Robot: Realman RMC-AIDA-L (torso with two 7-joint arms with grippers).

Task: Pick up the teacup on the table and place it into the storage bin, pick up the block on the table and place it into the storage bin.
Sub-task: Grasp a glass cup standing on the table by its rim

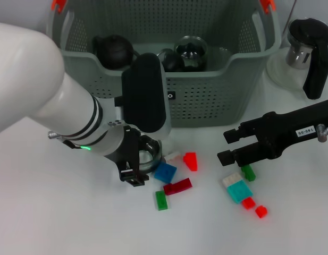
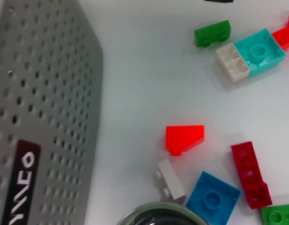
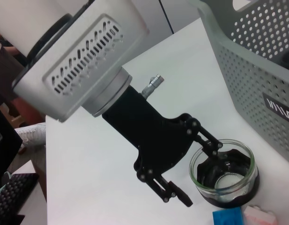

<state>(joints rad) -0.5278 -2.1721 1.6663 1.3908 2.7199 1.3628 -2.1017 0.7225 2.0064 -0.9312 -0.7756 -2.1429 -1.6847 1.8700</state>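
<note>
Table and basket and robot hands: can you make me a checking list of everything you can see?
Surface: white table, bare apart from the items below.
Storage bin: at the back, with dark teapots and a glass cup inside.
Teacup: glass, upright on the table before the bin, one finger of the left gripper inside its rim.
Blocks: blue block, dark red block, red block and green block near the teacup; teal-and-white block further right.
Clutter: glass pitcher right of the bin.
Left gripper: open, straddling the teacup's rim.
Right gripper: open, hovering above the right-hand blocks.
Cables: nothing seen.
Surroundings: a keyboard beyond the table edge.
</note>
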